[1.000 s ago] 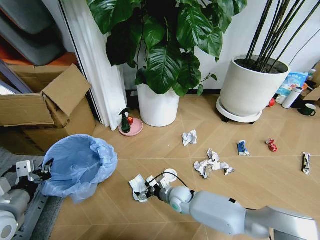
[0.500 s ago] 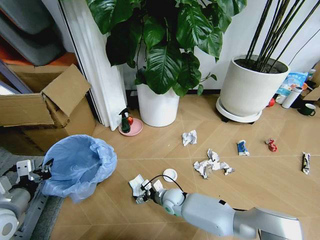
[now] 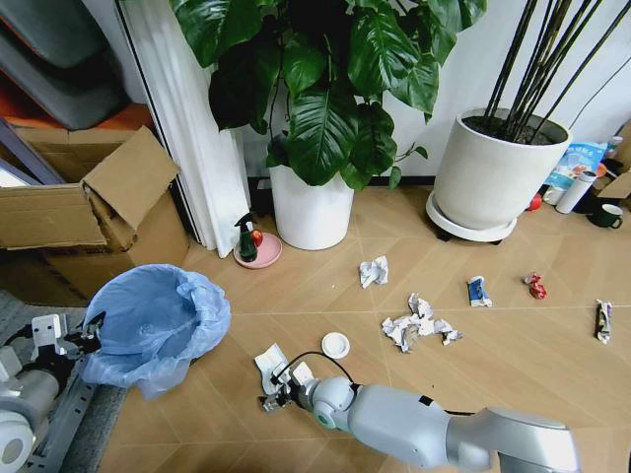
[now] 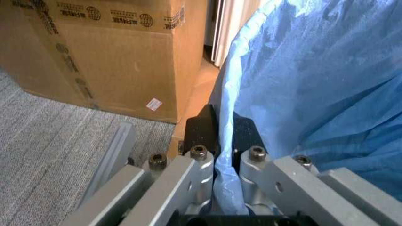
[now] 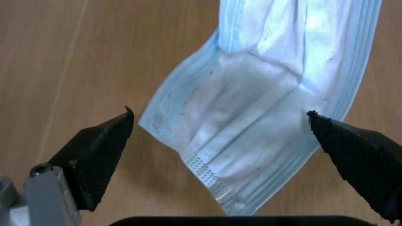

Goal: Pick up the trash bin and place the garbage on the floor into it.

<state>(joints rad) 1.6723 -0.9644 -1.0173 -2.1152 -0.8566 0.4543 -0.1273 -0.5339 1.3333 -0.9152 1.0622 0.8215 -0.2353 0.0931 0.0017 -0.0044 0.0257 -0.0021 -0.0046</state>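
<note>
Bin-side, lower left of head view: left gripper clamped on rim of small round bin lined with crinkly light-blue bag, held off light wood-look tile floor.

Lower centre: right gripper spread wide over pale-blue pleated face mask, mask lying flat between fingertips, not yet pinched.

Step, judged: first pickup. Next: descend, close on mask.

Right: remaining white paper wads and wrappers scattered, well apart.

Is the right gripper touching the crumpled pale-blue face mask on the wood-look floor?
Apart. The right wrist view shows the right gripper open above the face mask, one fingertip overlapping the mask's edge in view.

Office-like room corner — potted plants; cardboard box; wood-look floor
</note>
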